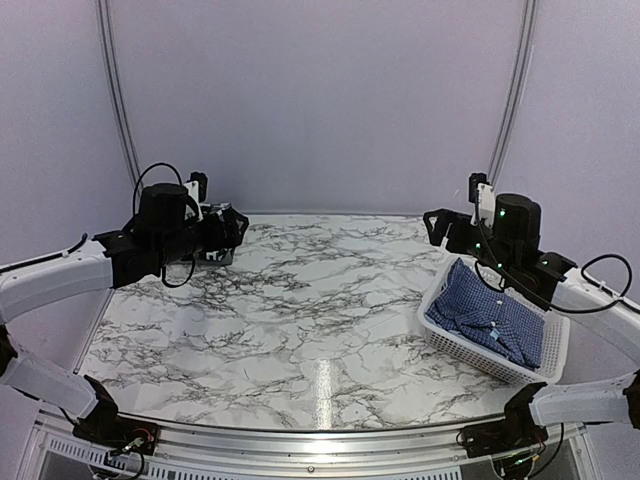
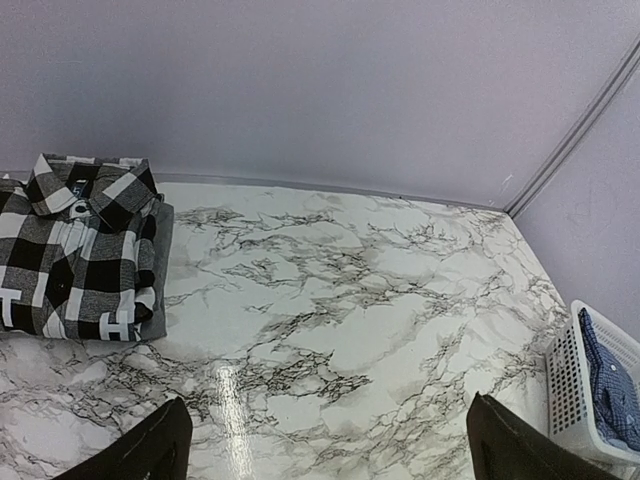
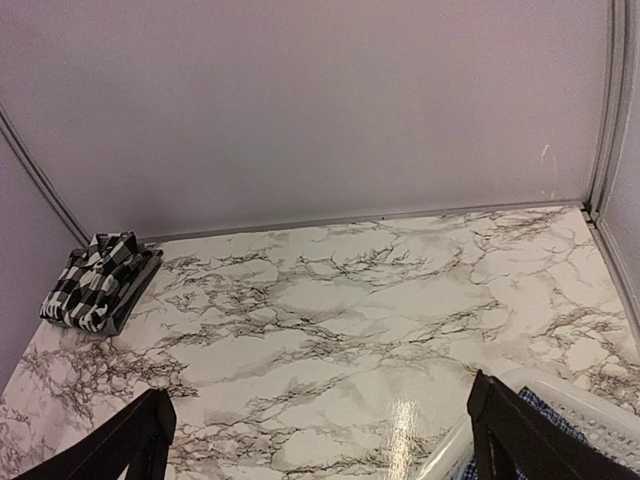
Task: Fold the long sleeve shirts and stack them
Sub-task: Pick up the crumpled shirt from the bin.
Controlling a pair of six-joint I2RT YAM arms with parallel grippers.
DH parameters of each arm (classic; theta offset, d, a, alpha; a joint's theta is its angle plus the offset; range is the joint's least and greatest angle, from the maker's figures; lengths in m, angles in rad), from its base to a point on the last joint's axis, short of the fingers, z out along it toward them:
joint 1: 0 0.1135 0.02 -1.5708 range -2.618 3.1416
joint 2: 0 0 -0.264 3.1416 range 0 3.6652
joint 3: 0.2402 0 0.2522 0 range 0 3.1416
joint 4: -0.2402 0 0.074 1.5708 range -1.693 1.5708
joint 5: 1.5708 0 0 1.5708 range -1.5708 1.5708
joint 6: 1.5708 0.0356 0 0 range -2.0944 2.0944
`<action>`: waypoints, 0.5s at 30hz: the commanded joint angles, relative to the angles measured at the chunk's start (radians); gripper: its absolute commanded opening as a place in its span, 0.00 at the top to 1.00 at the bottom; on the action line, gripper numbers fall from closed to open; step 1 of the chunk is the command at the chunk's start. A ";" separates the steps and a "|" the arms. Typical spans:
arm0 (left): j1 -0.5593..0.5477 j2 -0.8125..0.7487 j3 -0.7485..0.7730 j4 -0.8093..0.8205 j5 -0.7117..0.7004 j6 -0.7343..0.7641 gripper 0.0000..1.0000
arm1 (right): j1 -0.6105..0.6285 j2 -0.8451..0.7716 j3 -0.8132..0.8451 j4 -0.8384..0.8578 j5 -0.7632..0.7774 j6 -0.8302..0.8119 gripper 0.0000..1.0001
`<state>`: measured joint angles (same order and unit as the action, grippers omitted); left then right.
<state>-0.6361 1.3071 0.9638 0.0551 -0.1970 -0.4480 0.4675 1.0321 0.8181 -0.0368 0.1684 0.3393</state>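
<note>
Your left claw (image 2: 330, 455) and right claw (image 3: 320, 440) hung spread and empty, the folded plaid shirt (image 2: 80, 250) lying ahead-left of the left claw, likely as the stack's base, and the blue checked shirt (image 1: 485, 315) bunched in the basket (image 1: 470, 352) just beneath the right claw.

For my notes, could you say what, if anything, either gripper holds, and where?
Nothing is held; the left gripper and right gripper are both open and empty.
</note>
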 commanded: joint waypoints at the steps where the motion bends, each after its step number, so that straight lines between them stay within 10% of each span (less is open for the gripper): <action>1: 0.003 -0.017 0.021 0.009 -0.022 0.023 0.01 | 0.005 -0.001 0.011 -0.015 0.026 0.005 0.02; 15: 0.003 -0.008 0.031 -0.001 -0.020 0.025 0.01 | 0.001 0.028 0.071 -0.385 0.162 0.184 0.01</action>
<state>-0.6361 1.3071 0.9676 0.0547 -0.2039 -0.4355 0.4675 1.0431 0.8433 -0.2497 0.2710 0.4168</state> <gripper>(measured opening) 0.988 0.986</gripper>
